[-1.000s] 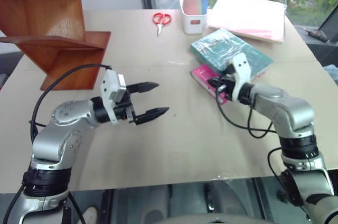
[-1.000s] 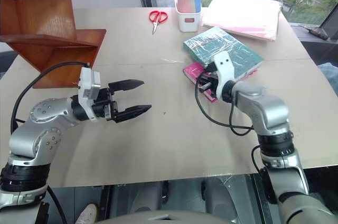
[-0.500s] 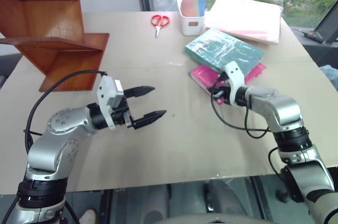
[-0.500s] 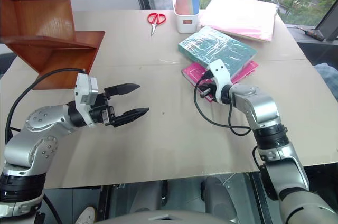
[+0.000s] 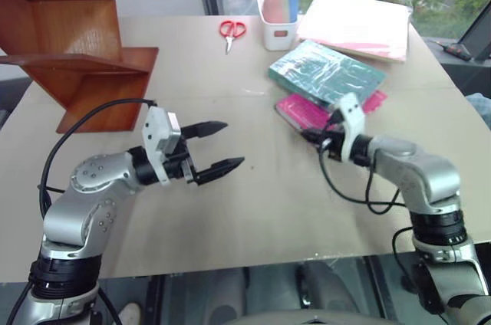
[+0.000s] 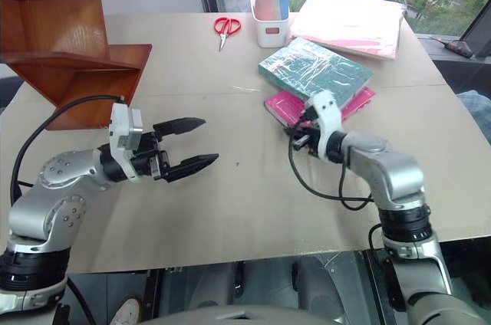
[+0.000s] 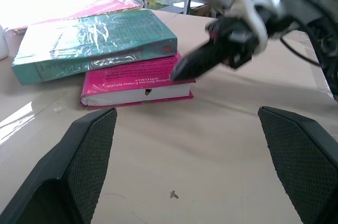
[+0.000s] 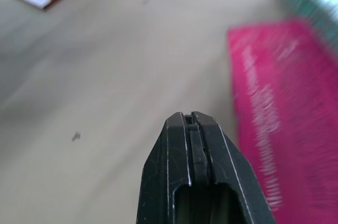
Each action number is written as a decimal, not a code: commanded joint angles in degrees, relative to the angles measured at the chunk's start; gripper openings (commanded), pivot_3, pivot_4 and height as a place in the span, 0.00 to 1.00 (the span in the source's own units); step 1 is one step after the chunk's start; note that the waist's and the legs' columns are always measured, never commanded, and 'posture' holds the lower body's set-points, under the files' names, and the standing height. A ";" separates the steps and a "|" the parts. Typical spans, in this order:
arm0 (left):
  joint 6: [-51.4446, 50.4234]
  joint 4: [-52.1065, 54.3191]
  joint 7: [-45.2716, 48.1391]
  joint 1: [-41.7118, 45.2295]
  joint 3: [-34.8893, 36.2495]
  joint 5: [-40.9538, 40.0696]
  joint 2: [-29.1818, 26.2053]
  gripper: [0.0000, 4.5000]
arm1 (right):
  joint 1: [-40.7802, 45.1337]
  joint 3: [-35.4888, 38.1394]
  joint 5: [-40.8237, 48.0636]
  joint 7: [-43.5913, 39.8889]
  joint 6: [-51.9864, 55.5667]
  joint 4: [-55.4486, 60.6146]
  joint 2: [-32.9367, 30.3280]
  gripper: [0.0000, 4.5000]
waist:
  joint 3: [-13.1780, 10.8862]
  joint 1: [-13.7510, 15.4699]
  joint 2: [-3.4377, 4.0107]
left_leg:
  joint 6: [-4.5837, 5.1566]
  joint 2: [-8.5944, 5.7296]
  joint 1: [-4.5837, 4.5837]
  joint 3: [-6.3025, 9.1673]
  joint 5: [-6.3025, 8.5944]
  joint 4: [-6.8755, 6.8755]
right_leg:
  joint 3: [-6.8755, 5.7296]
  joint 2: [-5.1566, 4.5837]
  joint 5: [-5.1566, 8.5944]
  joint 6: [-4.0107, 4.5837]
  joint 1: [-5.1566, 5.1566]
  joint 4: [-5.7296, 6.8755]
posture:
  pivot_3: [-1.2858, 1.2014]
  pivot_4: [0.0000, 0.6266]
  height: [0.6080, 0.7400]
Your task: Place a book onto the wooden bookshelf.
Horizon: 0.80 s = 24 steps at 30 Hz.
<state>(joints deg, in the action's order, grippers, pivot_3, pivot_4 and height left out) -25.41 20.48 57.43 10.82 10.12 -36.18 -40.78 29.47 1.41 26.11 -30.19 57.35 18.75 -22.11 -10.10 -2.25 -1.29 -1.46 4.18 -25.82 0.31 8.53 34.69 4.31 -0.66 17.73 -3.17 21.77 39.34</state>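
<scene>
Nearby, the book overlaps a pink book; left end effector released, right end effector clenched empty.

Right gripper, jaws together, beside pink book

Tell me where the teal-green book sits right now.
In the head views the book lies on the table's far right part, resting partly on the pink book, between the white holder and the shut right gripper.
</scene>
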 commanded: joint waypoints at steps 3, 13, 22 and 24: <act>1.23 -0.79 0.73 2.20 -0.59 -0.13 0.26 1.00 | 4.12 10.45 -1.28 7.05 -2.43 -4.17 -1.73 0.00 | 0.00 0.01 0.00 | 0.00 -0.01 0.01 -0.02 0.00 0.01 | 0.01 -0.01 0.00 0.00 0.00 0.00 | 0.52 0.24 1.00; 1.64 -1.26 0.38 3.19 -1.23 0.28 0.62 1.00 | 9.70 9.17 -2.56 4.15 -9.98 -14.24 -3.41 0.00 | -0.04 -0.31 0.07 | 0.00 -0.01 -0.01 -0.14 0.00 -0.29 | 0.14 0.02 -0.01 0.01 0.14 -0.14 | 0.52 0.24 1.00; 0.91 0.91 -1.18 1.48 -0.58 -0.30 0.60 1.00 | 10.66 4.52 -5.37 3.84 -12.10 -15.05 -3.63 0.00 | -0.05 0.13 0.08 | 0.00 -0.05 -0.12 -0.12 0.00 -0.34 | 0.08 -0.04 -0.01 0.01 0.15 -0.34 | 0.52 0.24 1.00; 0.80 1.24 -1.52 1.25 -0.66 -0.39 0.72 1.00 | 12.01 4.26 -6.56 4.72 -13.28 -18.20 -3.32 0.06 | -0.05 0.07 0.09 | 0.00 -0.04 -0.12 -0.12 0.00 -0.34 | 0.08 -0.04 -0.01 0.01 0.15 -0.34 | 0.52 0.24 1.00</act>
<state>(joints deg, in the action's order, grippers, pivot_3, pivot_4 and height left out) -24.89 19.25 56.22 12.11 8.44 -35.69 -40.01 39.49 4.85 20.18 -25.82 46.03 0.94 -25.20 -10.15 -2.18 -1.20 -1.46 4.14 -25.92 0.19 8.53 34.34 4.39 -0.69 17.72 -3.16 21.92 39.01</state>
